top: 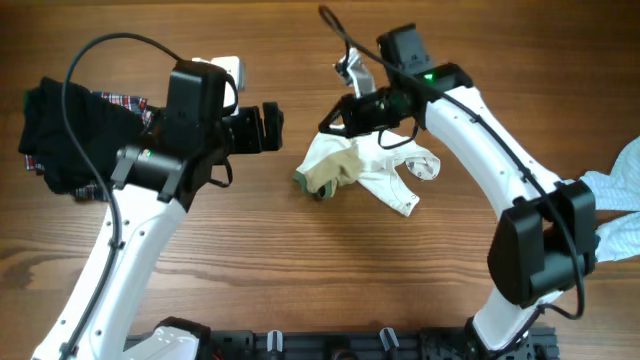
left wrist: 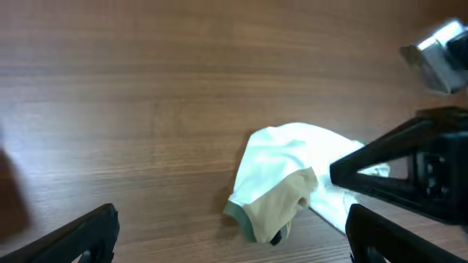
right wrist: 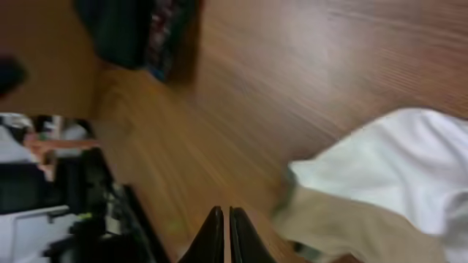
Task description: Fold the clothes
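The white T-shirt lies crumpled in the middle of the table, its khaki sleeve bunched at the left. It also shows in the left wrist view and in the right wrist view. My left gripper is open and empty, just left of the shirt; its jaws are spread wide. My right gripper hovers over the shirt's upper left edge. Its fingers are shut with nothing between them.
A pile of black and red-plaid clothes lies at the far left, under the left arm, and shows in the right wrist view. Pale-blue cloth lies at the right edge. Bare wood fills the front.
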